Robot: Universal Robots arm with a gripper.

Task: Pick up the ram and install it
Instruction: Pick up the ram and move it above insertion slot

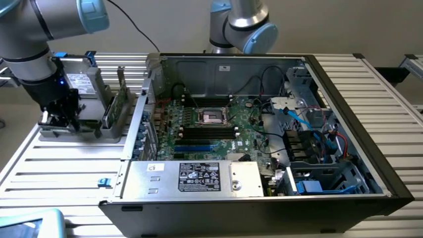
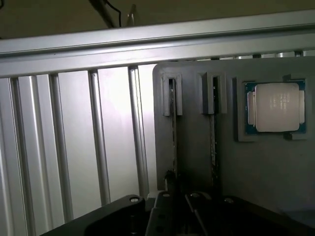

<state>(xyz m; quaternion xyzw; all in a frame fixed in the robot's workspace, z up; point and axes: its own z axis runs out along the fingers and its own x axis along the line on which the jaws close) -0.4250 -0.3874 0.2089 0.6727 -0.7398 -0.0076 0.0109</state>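
The ram [image 2: 173,132] is a thin stick seen edge-on, standing in one slot of a grey holder [image 2: 197,162]. My gripper [image 2: 176,194] sits over its near end, and the fingers [image 2: 165,196] are drawn in tight against its two faces. In the exterior view the gripper [image 1: 61,121] reaches down into the holder [image 1: 79,134] at that view's left, beside the open computer case [image 1: 264,129]. The motherboard's black memory slots [image 1: 208,131] lie in the middle of the case.
A second thin stick [image 2: 213,132] stands in the neighbouring slot, and a processor chip [image 2: 275,107] lies in a recess of the holder. A wider green card [image 1: 119,106] stands upright in the holder, on the side towards the case wall. A power supply box [image 1: 191,177] fills the case's near side.
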